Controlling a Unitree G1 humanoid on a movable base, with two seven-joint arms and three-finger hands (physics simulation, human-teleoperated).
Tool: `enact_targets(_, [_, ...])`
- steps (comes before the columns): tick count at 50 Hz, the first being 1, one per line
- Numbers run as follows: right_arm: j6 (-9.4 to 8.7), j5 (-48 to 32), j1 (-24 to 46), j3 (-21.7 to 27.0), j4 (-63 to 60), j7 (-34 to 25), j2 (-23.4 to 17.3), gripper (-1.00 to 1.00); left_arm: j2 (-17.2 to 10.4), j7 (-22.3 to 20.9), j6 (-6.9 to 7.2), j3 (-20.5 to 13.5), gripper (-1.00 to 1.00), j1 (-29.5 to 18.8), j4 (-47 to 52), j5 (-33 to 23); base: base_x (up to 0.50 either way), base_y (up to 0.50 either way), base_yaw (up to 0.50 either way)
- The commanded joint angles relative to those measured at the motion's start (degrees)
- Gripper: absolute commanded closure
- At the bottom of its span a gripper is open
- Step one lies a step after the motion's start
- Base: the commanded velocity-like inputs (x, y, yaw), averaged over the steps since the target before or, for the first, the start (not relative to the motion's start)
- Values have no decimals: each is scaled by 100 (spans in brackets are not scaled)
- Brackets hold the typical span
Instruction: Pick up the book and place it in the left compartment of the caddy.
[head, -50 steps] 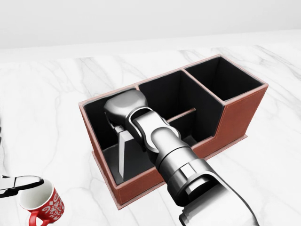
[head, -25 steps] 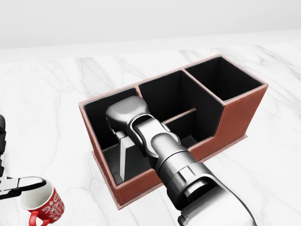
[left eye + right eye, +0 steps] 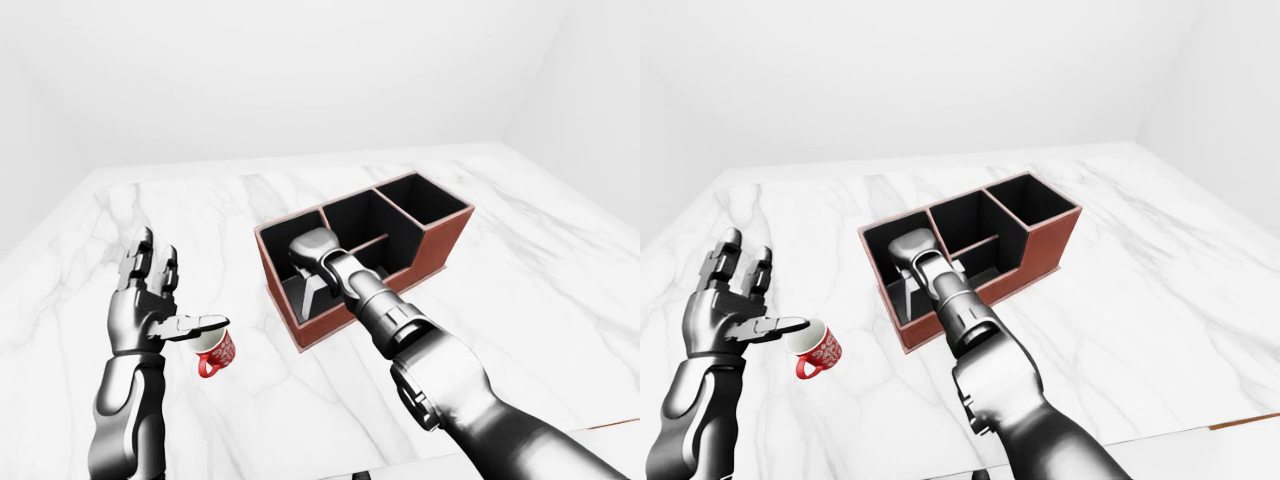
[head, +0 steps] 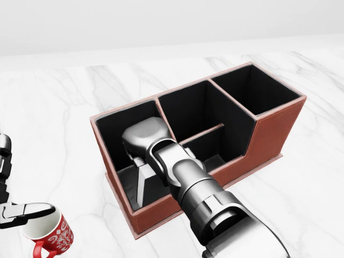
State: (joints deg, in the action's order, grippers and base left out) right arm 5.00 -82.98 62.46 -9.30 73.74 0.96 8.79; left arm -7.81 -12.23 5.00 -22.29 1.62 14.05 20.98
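Right hand (image 4: pixel 146 141) over caddy's (image 4: pixel 271 131) left compartment, grip seemingly hidden.

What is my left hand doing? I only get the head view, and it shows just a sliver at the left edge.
Observer: In the left-eye view your left hand is open and holds nothing. The fingers point up, and the thumb reaches out toward the red mug.
Operator: Is the thumb touching the mug?
Observer: It overlaps the mug's rim in both eye views, but I cannot tell whether they touch.
Operator: Where does the caddy sit on the table?
Observer: In the right-eye view the caddy stands near the middle of the marble table. The table's near edge shows at the bottom right, well away from the caddy.
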Motion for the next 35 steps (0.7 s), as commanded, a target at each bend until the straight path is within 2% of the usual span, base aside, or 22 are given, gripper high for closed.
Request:
enact_targets(1, [0,100,-318,-116,304,-27,38,100,4,-14,0,16,-100,0,-102,-6,0,0,0])
enact_targets(22, [0,-15,-699,-122,421,107,93,100,-22,-13,0,43,-100,-26,-251,-22,0,0,0])
enact_targets(30, [0,45,-650,-76,398,-22,90,100,-16,-12,0,63,-100,-20,-255,-51,0,0,0])
enact_targets(32, [0,47,-657,-83,397,-21,84,58,-13,-10,0,66,-100,-18,-255,-54,0,0,0])
enact_targets(33, [0,47,-657,-85,396,-24,87,-75,-11,-10,0,68,-100,-14,-249,-54,0,0,0])
enact_targets(34, [0,48,-657,-88,395,-22,89,-100,-9,-11,0,70,-100,-11,-248,-56,0,0,0])
enact_targets(35, [0,49,-656,-89,395,-24,94,-100,-3,-11,0,76,-100,-14,-261,-65,0,0,0])
